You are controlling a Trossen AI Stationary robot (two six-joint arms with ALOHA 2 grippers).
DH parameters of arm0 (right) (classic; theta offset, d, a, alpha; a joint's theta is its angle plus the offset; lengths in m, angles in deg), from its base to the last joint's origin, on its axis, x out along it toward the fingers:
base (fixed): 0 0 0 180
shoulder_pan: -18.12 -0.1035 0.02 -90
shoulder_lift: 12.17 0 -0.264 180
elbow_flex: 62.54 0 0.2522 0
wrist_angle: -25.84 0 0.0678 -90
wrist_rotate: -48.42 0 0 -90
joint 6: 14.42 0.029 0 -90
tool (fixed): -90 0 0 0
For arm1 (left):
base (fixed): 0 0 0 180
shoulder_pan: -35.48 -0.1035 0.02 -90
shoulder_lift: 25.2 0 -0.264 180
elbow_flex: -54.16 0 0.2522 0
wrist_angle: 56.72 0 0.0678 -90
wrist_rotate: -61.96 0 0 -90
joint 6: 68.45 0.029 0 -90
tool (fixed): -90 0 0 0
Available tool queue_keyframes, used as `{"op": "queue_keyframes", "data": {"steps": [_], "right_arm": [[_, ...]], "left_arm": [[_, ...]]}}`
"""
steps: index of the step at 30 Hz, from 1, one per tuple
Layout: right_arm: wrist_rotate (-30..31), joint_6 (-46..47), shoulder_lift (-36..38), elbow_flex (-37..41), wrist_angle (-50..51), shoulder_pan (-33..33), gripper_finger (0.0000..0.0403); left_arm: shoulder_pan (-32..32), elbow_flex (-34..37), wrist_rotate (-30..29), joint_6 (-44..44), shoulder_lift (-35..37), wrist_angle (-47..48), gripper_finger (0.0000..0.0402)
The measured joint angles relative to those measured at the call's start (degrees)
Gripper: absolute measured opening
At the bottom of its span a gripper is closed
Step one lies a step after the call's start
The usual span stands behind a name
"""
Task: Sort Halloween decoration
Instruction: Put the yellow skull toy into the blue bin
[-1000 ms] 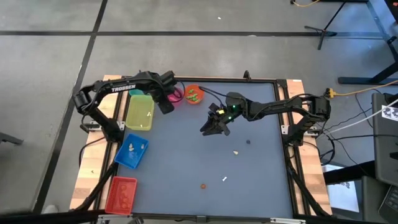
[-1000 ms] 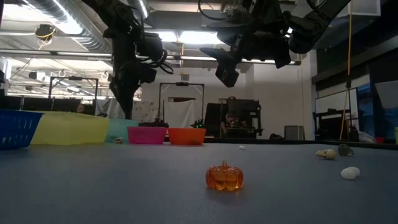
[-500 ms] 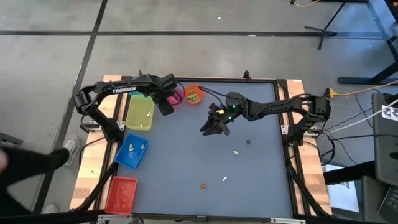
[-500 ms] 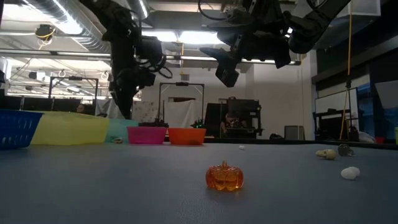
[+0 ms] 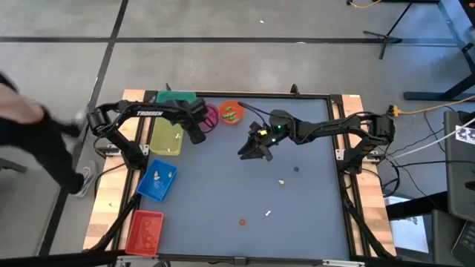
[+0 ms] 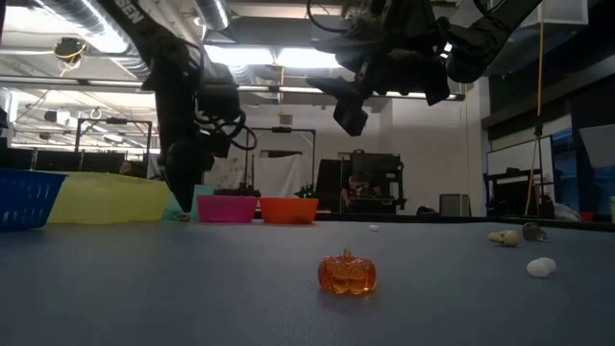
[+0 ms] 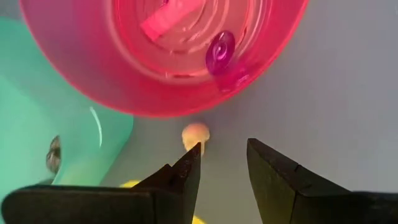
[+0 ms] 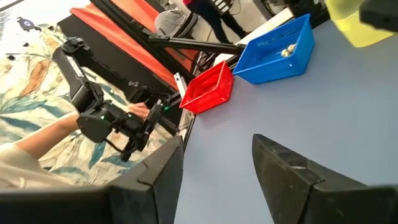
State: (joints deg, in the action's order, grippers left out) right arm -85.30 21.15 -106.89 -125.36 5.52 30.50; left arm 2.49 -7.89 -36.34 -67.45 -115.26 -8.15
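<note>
My left gripper (image 5: 196, 134) (image 7: 222, 155) is open and low over the table (image 6: 181, 192), just near of the pink bowl (image 5: 210, 116) (image 7: 161, 56). A tiny pale trinket (image 7: 196, 132) lies on the table just past one fingertip, between the bowl and the gripper. A purple trinket (image 7: 221, 50) lies inside the pink bowl. My right gripper (image 5: 249, 153) (image 8: 214, 162) hangs open, high above the table's middle (image 6: 352, 108). An orange pumpkin trinket (image 6: 347, 273) (image 5: 242, 221), a white one (image 5: 268, 213), a cream one (image 5: 283, 181) and a dark one (image 5: 296, 168) rest on the table.
Along the left side stand a teal bin (image 5: 176, 97), a yellow bin (image 5: 166, 137), a blue bin (image 5: 157, 180) holding trinkets and a red bin (image 5: 145, 231). An orange bowl (image 5: 231, 113) sits beside the pink one. A person (image 5: 33, 133) passes left of the table.
My left gripper has moved down and toward the table's near-left, away from above the pink bowl, and now hangs close over the table beside it; the teal bin has come into sight behind the arm. A person has walked along the table's left side.
</note>
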Motion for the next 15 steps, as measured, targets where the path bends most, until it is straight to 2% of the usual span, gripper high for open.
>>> {"op": "queue_keyframes", "data": {"steps": [4,8,15], "right_arm": [[0.2,0.0,0.0,0.0,0.0,0.0,0.0189],[0.2,0.0,0.0,0.0,0.0,0.0,0.0189],[0.2,0.0,0.0,0.0,0.0,0.0,0.0189]], "left_arm": [[0.0,1.9,-0.7,1.1,0.0,-3.3,0.0115],[0.0,2.9,-4.3,1.1,0.0,-3.6,0.0115],[0.0,5.3,-4.1,1.0,0.0,-7.8,0.0115]]}}
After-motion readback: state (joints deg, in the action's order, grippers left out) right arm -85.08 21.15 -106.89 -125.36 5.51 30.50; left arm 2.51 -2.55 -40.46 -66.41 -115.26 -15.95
